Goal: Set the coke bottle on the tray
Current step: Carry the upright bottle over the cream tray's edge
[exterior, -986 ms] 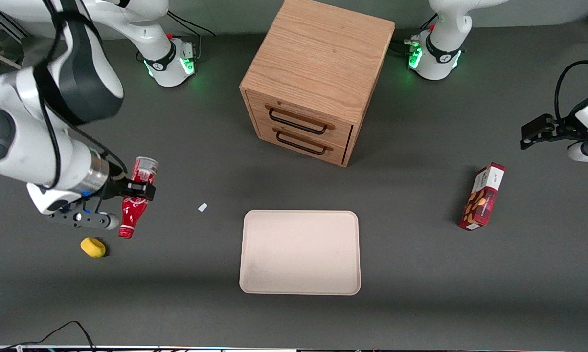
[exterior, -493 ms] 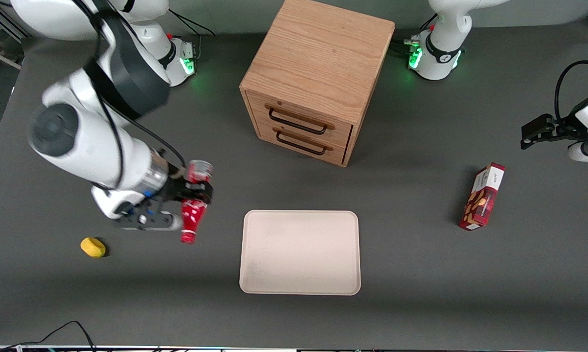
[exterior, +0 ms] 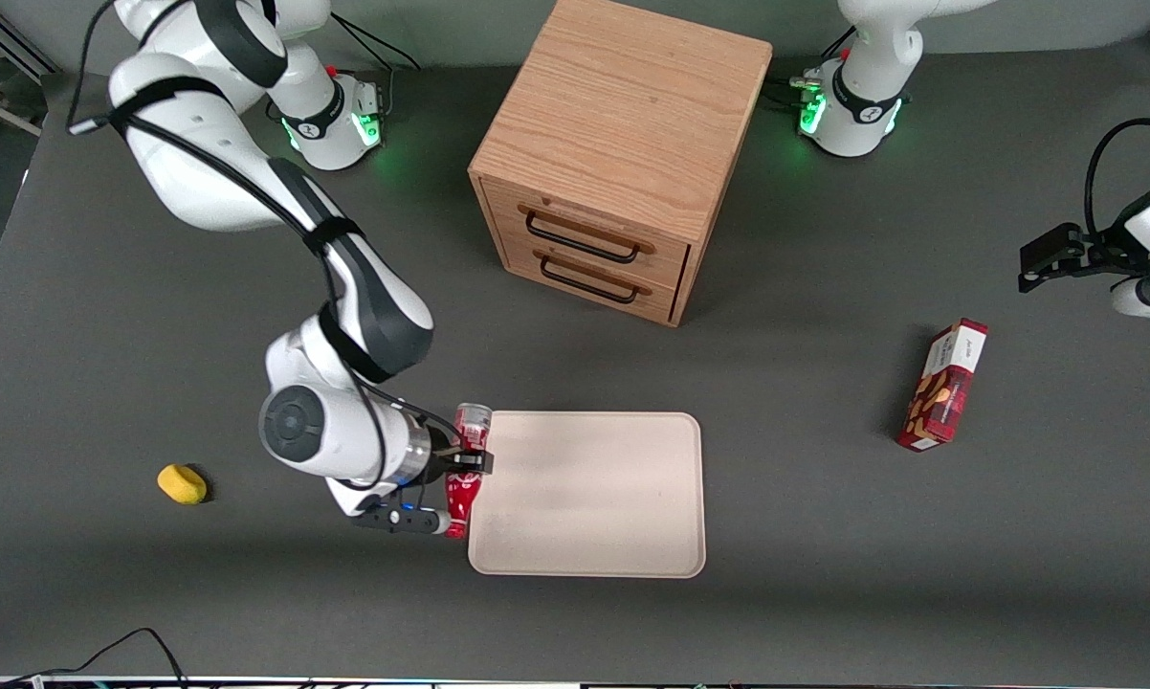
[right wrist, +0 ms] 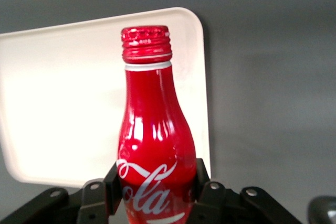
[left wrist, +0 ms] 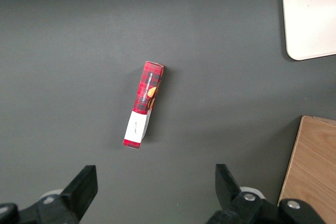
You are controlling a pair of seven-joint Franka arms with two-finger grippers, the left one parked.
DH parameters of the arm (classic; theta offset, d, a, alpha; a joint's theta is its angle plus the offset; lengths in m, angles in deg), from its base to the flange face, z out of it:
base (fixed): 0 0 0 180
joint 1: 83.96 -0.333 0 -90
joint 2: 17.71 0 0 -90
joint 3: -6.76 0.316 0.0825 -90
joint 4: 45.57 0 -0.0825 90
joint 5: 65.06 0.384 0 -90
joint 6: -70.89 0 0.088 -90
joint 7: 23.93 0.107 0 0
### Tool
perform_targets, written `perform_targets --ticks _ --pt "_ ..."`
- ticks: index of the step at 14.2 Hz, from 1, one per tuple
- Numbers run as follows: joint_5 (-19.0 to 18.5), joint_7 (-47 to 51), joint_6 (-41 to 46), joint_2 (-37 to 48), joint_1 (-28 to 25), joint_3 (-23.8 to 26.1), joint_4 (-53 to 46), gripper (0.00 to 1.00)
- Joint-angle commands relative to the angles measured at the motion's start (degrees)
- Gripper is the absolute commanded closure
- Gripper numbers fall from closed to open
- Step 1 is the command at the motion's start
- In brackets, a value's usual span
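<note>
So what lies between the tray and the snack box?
Only bare table, front view: nothing between the tray and the snack box. The gripper holds the coke bottle at the tray's edge toward the working arm.

A: coke bottle (exterior: 464,469)? 
B: small slim red contour bottle (right wrist: 152,145), white script, red cap, silver base; clamped at its body in the right gripper (exterior: 467,462), held off the table, lying roughly level with the cap end nearer the front camera, over the tray's edge toward the working arm's end

A: tray (exterior: 594,517)? 
B: flat pale beige rectangle, rounded corners, low rim, flat on the table in front of the drawers, nothing resting on it
</note>
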Motion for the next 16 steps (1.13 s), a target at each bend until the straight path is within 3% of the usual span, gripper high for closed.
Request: perform_targets --ticks 1,5,16 --pt "-3.07 0.80 -1.43 -2.73 -1.28 -0.05 -3.37 1.00" --pt "-6.67 1.15 -6.35 -5.54 -1.72 -0.14 -2.32 1.00" --pt "-7.38 2.73 -11.02 -8.89 -3.65 -1.98 -1.61 0.97"
